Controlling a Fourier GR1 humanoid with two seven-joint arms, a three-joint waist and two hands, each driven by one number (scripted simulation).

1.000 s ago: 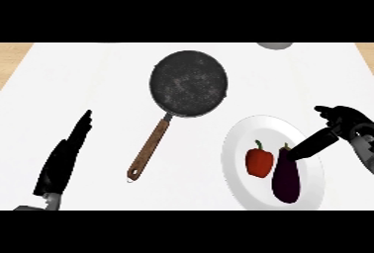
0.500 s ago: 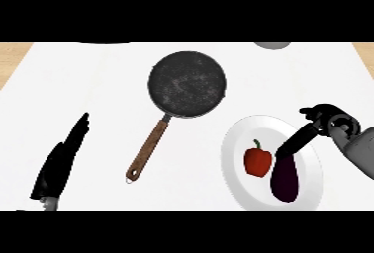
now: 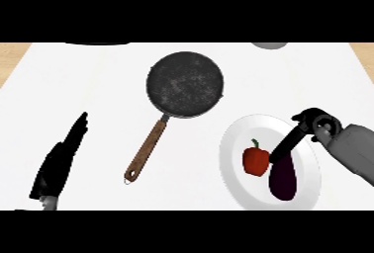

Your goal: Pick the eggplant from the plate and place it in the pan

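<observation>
A: Any brand, label or writing?
B: None could be read on any item.

A: Item one, the landmark?
B: White plate (image 3: 237, 141), on the white counter (image 3: 87, 99). It carried a dark purple eggplant (image 3: 283, 179) on its right half and a red bell pepper (image 3: 256, 160) with a green stem just left of the eggplant, the two close together.

A: Item two?
B: Black frying pan (image 3: 184, 84), above and left of the plate, apart from it, nothing inside. Its brown wooden handle (image 3: 145, 152) ran down and left, ending well left of the plate.

A: The hands?
B: Right hand (image 3: 315, 124) was at the plate's upper right edge, some fingers curled, one long finger (image 3: 286, 146) stretched straight down-left over the plate, its tip at the eggplant's upper end, beside the pepper. It had hold of nothing. Left hand (image 3: 62, 160) rested far left of the plate, fingers straight, pointing up, holding nothing.

A: Other items?
B: A grey object (image 3: 270, 45), cut off by the top edge, above the plate; kind not discernible.
</observation>
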